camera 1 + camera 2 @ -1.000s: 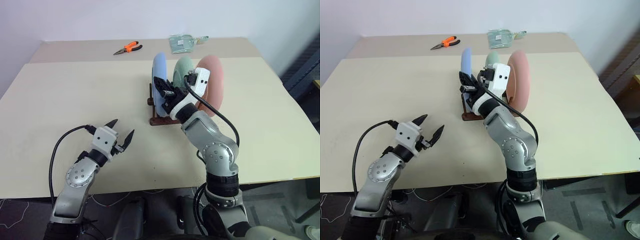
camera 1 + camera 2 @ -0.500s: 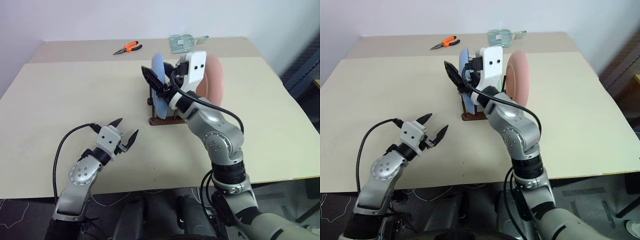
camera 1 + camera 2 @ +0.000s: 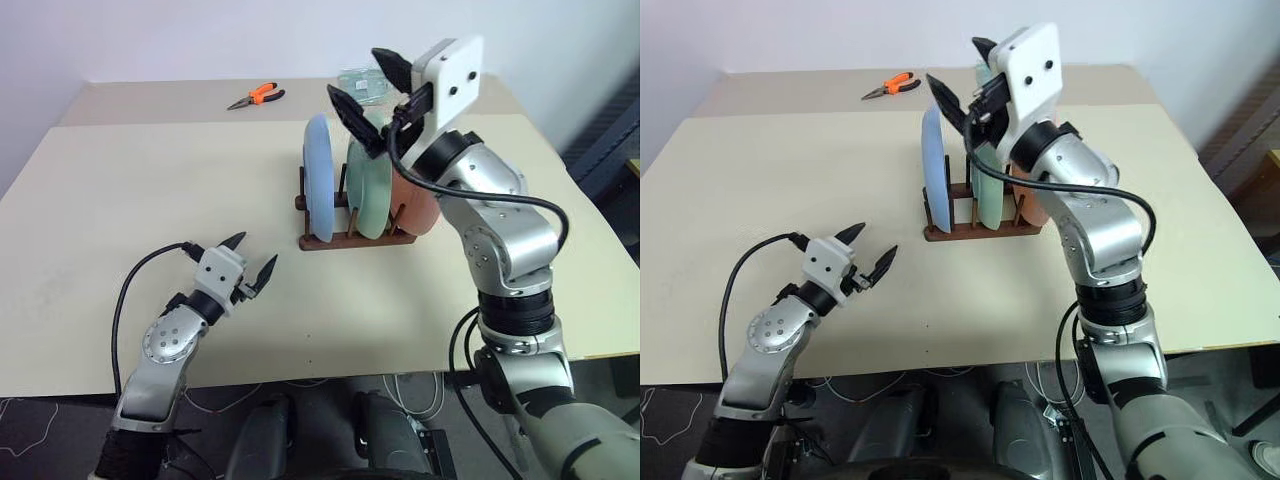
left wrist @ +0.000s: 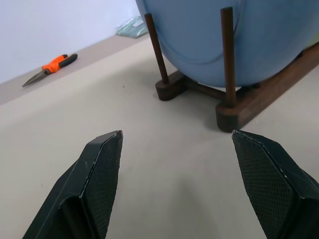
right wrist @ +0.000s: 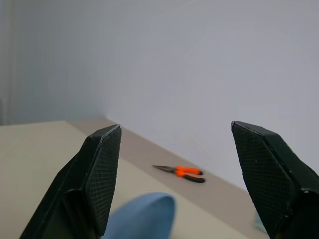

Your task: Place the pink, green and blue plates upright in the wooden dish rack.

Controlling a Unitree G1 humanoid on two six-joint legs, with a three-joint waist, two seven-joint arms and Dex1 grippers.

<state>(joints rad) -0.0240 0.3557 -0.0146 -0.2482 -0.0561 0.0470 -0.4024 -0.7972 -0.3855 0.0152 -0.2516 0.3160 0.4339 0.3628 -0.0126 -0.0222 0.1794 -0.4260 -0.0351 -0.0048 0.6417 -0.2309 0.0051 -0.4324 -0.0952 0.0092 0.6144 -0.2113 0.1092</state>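
1. Since the earlier frame, the right gripper (image 3: 365, 88) has let go of the blue plate (image 3: 319, 176), lifted clear above the wooden dish rack (image 3: 352, 238), and rolled at the wrist; its fingers now stand spread and empty.
2. All three plates stand on edge between the rack's pegs: blue plate at the robot's left end, green plate (image 3: 366, 190) in the middle, pink plate (image 3: 418, 208) at the right end, partly hidden behind the right forearm.
3. Pegs on either side of each plate keep it upright; that is why none needs holding.
4. The left gripper (image 3: 250, 266) hovers low over the bench (image 3: 130, 190), short of the rack, fingers released and holding nothing.
5. Orange pliers (image 3: 254, 96) and a clear packet (image 3: 362, 84) lie at the far edge of the bench, well apart from the rack.
6. Judgement: placement appears complete; the raised right arm looks like a withdrawal meant to avoid knocking the plates.
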